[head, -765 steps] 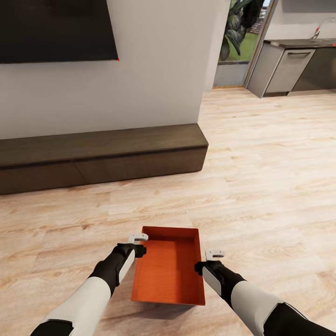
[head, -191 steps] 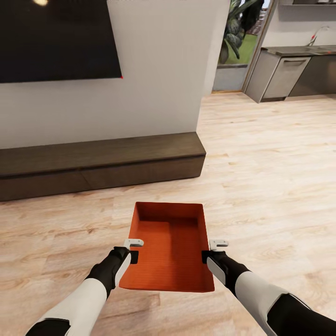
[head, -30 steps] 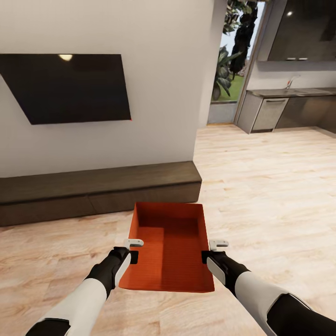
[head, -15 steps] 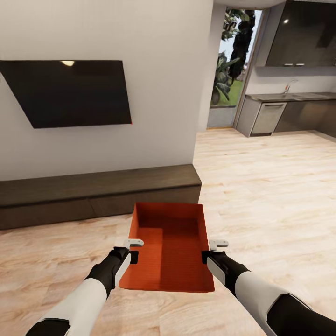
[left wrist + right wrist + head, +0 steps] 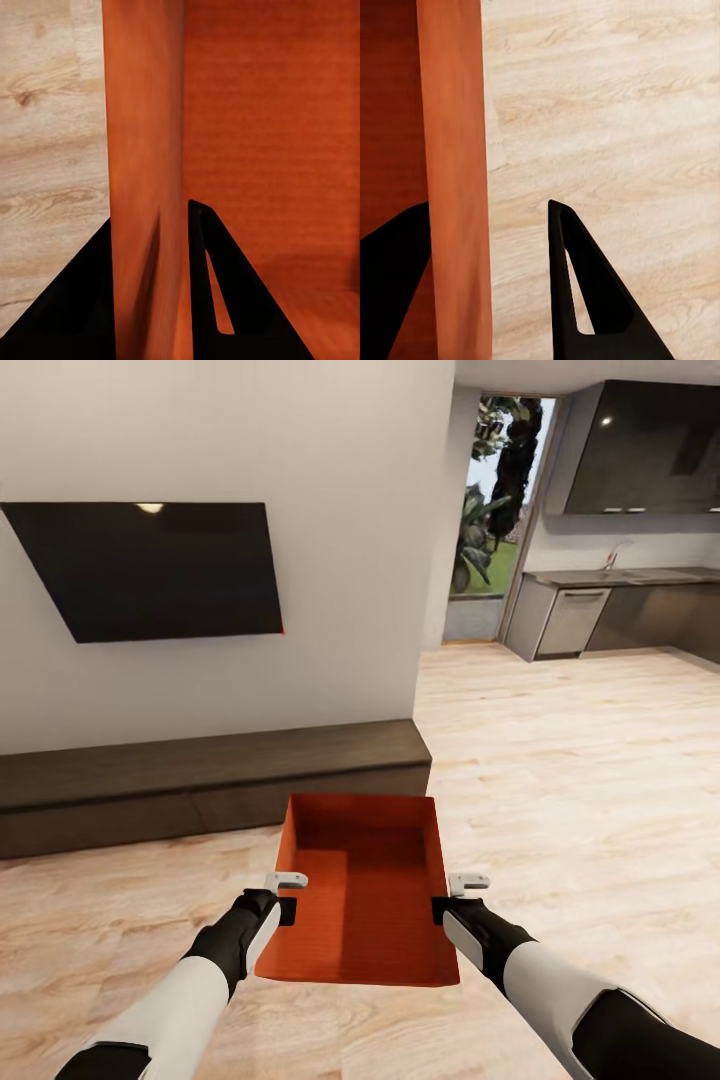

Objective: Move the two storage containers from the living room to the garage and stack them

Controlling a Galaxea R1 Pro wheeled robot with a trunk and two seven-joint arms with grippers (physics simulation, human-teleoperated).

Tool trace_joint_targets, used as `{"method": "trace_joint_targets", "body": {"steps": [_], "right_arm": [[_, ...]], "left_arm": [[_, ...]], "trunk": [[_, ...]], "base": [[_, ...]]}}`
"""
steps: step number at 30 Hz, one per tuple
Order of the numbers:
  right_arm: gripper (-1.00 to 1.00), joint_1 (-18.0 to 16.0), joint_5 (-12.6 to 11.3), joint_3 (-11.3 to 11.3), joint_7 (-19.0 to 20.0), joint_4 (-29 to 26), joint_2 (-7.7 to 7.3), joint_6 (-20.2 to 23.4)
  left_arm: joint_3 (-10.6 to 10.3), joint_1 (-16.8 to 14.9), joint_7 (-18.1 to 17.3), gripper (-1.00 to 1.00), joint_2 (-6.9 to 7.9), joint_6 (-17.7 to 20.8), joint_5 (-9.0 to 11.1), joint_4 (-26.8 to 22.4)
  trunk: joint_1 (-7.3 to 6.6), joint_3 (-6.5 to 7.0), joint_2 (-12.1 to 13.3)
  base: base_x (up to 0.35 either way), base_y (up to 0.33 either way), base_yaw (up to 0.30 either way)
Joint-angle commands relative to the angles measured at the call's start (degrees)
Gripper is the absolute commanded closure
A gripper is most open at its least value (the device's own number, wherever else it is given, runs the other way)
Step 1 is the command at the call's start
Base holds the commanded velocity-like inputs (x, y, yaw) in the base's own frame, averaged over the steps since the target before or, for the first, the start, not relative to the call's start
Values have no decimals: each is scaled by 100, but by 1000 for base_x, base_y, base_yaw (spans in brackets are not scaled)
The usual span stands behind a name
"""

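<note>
Orange container (image 5: 365,890) sits between left tool (image 5: 287,910) and right tool (image 5: 440,910), seemingly both clamping its walls.

The storage container (image 5: 362,900) is plain orange-red, the plank floor (image 5: 580,780) is light wood with grain, the bench (image 5: 210,780) is dark brown, the TV (image 5: 160,568) is black, the wall (image 5: 330,510) is cream.

Light wood-plank flooring (image 5: 560,780) is stretching beneath and beyond the jaws, carrying a long dark wood bench (image 5: 210,785) lying directly on it against the wall, ahead of the jaws and toward the left.
</note>
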Motion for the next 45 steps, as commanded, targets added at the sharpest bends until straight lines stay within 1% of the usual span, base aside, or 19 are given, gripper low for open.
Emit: {"method": "trace_joint_targets", "body": {"steps": [1,45], "right_arm": [[100,-7,-21,18,-30,-82,-2,21],[100,-7,-21,18,-30,-82,-11,21]], "left_arm": [[-13,0,31,100,-1,42,-21,2],[-13,0,31,100,-8,39,-24,2]], "trunk": [[3,-2,-11],[3,397,-11]], "base": [[0,0,0],[0,0,0]]}}
